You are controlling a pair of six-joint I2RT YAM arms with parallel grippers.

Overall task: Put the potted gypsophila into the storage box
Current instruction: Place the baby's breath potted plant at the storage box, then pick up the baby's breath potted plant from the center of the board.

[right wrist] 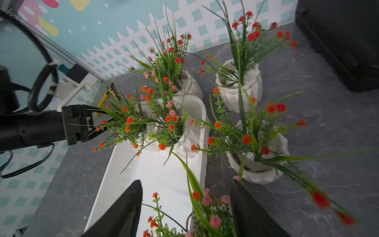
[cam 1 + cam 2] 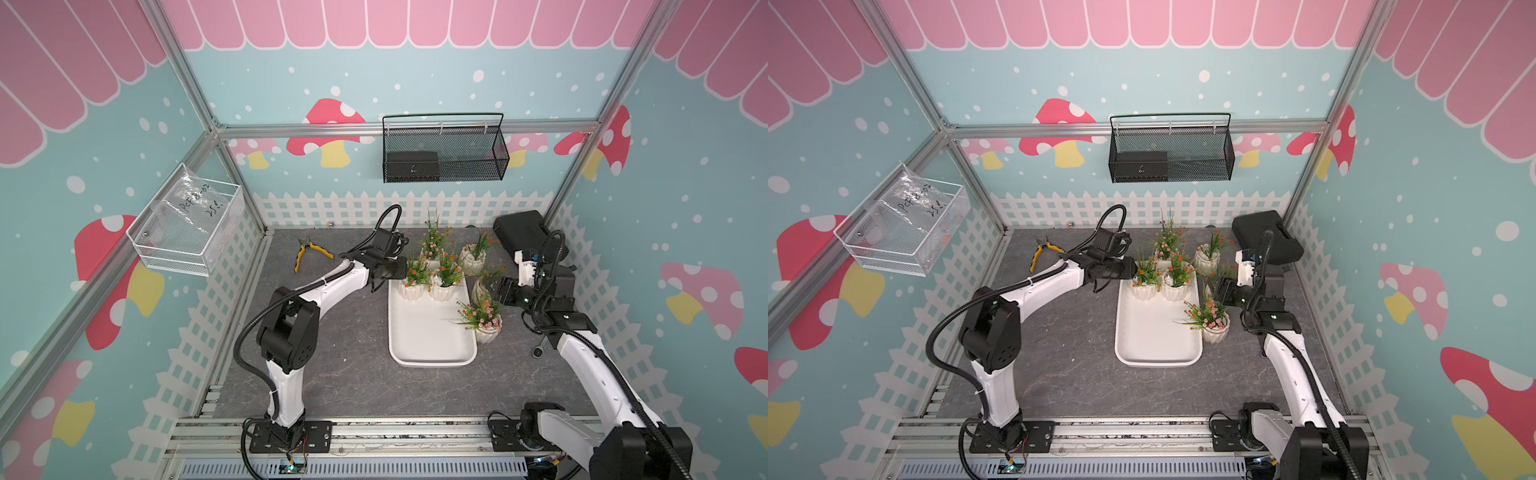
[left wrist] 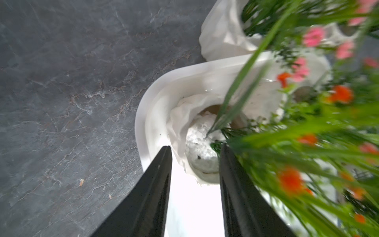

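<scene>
Six pots on my screen: two of the potted gypsophila [image 2: 442, 274] stand inside the storage box [image 2: 428, 336]. Four are on the grey table [image 2: 332, 374] around it.
Corner pot [image 3: 180, 123]: upright in the far left corner of the box, close against the rim. I read this as packing from the far end, which leaves the near floor open for the rest.
Second pot [image 2: 442, 293]: in the same far row, touching the corner pot.
Left gripper [image 3: 194, 147]: released. Its fingers stand apart over the corner pot, with bright box floor showing between them and nothing pinched. The pot sits on the box floor under its own weight.
Right gripper [image 1: 186, 181]: wide apart and empty, above the table by the box's right rim. Only loose sprigs lie between its fingers.
Rear pot [image 2: 428, 251]: on the table just past the far rim.
Far-right pot [image 2: 473, 259]: on the table near the black case [image 2: 519, 232].
Middle pot [image 2: 480, 289]: just in front of the right gripper, and my guess for its next pick.
Near pot [image 2: 489, 330]: against the right rim. I cannot tell whether it touches.
Progress: roughly a third done, by my count.
Risk: sprigs crowd the left fingers, so I would back out slowly or the corner pot may tip.
</scene>
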